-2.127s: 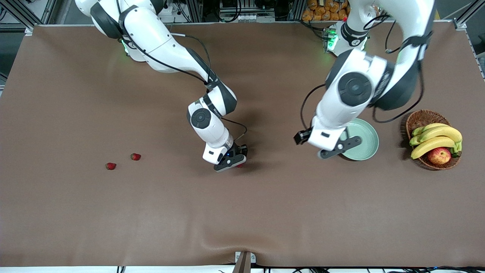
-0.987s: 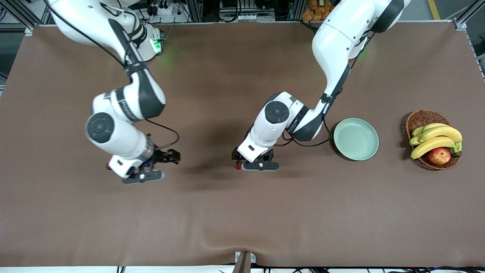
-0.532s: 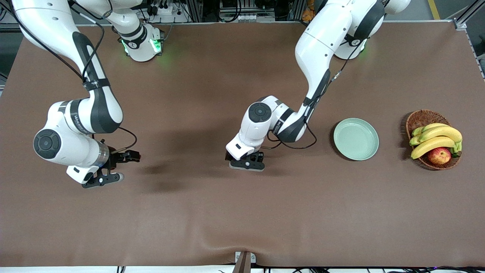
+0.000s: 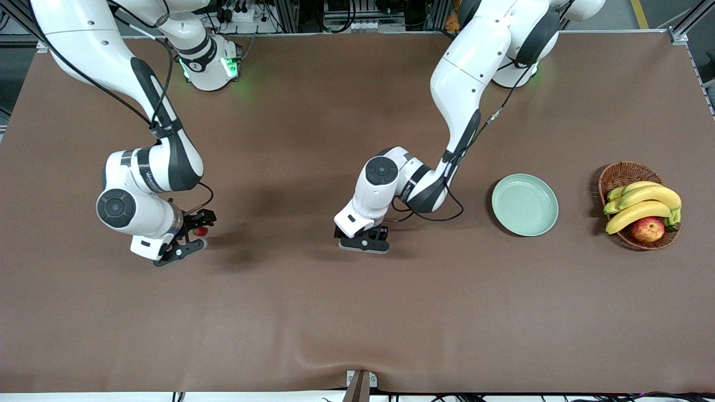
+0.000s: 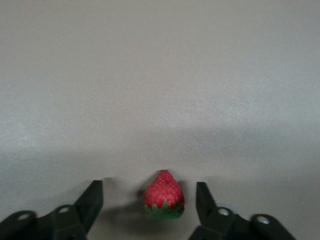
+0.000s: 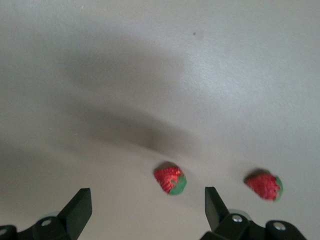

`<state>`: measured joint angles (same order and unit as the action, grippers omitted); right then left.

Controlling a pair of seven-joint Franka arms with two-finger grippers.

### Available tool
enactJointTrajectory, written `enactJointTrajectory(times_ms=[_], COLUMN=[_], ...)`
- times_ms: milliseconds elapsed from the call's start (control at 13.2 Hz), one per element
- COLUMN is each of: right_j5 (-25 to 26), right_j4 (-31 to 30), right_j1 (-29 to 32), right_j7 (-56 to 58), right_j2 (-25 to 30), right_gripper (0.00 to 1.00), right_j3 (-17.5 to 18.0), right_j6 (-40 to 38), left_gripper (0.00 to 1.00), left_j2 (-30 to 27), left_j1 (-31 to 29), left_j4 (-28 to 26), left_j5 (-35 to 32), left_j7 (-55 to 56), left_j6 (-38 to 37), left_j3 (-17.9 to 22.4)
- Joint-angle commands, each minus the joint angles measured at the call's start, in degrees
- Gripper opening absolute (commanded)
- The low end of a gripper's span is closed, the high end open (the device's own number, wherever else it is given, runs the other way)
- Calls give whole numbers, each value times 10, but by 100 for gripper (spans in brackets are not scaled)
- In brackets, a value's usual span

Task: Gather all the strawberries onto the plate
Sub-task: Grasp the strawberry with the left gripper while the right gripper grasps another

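The left gripper (image 4: 364, 239) is sitting low at mid-table, well apart from the plate (image 4: 525, 205). In the left wrist view its fingers (image 5: 93, 199) are standing on either side of one strawberry (image 5: 163, 196), w/ a gap each side, so nothing's gripped yet. A sec ago it was arriving beside this berry w/ the claw wider; now it's down over it and closing in. Judgement: the pinch is about to land, then it's a short carry toward the left arm's end, where the plate is lying empty.

The right gripper (image 4: 187, 237) is hanging over the right arm's end of the table, claw wide open and holding nothing. It's been swinging about: half a sec ago it was out past the berries toward that end of the table, now it's coming back over them. In the right wrist view a second strawberry (image 6: 170, 180) is showing between its fingertips (image 6: 80, 204) but ahead of them, w/ a third strawberry (image 6: 264, 186) just beside it, outside the claw. Front view is showing only a red speck (image 4: 200, 230) at the gripper.

So: 0 of 3 berries in the plate so far; both arms are lining up a pick at once. The basket (image 4: 617, 176) of bananas and an apple is staying out of it.
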<state>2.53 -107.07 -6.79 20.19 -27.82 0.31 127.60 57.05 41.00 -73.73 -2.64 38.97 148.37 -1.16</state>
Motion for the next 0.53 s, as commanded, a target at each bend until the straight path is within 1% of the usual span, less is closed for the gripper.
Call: enactJointTrajectory(times_ms=[0, 228, 304, 380, 456], right_j5=[12, 12, 12, 12, 12], right_j4=[-15, -16, -16, -17, -22], right_j1=[12, 31, 38, 46, 49], right_j7=[88, 176, 196, 209, 215], right_j2=[-15, -40, -47, -51, -53], right_gripper=[100, 100, 100, 100, 100], right_j3=[3, 3, 3, 3, 3], right_j6=[44, 70, 73, 74, 74], left_gripper=[79, 73, 69, 59, 53], left_j2=[15, 21, 22, 22, 23], left_j1=[12, 13, 15, 15, 17], left_j4=[20, 21, 20, 21, 21], left_j5=[4, 4, 4, 4, 4], left_j7=[-3, -4, -4, -5, -4], left_j6=[7, 15, 19, 19, 19], left_j3=[12, 13, 13, 13, 13])
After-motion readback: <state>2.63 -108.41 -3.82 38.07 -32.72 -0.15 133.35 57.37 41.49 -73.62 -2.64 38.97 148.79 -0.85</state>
